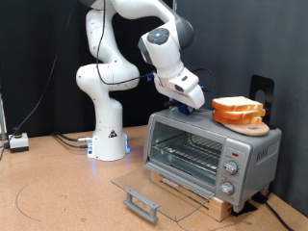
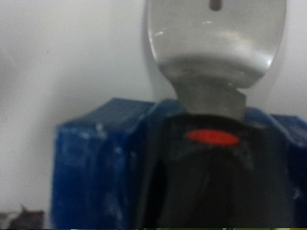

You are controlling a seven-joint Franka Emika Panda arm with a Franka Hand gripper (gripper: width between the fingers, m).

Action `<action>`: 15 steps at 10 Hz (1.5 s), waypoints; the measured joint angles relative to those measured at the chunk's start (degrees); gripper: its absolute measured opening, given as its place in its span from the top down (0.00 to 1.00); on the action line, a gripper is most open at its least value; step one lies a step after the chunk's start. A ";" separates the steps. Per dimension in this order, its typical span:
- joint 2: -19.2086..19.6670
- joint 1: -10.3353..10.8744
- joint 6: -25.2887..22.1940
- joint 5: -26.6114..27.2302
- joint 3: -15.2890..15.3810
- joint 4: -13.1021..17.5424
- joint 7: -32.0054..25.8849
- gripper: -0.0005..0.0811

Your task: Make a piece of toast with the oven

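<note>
The silver-grey oven (image 1: 207, 149) stands at the exterior view's right. Its glass door (image 1: 144, 192) hangs open and lies flat, bar handle (image 1: 141, 202) at the front, and the wire rack (image 1: 188, 152) looks bare. A thick pile of bread slices (image 1: 238, 111) sits on a round board on the oven's top. I can make out a few separate slices. My gripper (image 1: 185, 108) is down at the oven's top, just left of the pile; its fingers are too dark to read. The wrist view is blurred and shows no bread.
The arm's white base (image 1: 106, 135) stands left of the oven. A small white box (image 1: 19, 142) with cables lies at far left. A black object (image 1: 262, 91) stands behind the oven. The wrist view shows a blue block (image 2: 96, 163) and a grey rounded shape (image 2: 216, 48).
</note>
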 joint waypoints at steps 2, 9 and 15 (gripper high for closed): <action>-0.02 0.00 0.00 0.13 0.00 0.04 -0.09 0.40; -1.75 -1.21 1.89 -4.11 0.00 0.78 -0.70 0.20; -1.31 -1.40 -2.15 0.01 -2.19 0.91 -3.23 0.01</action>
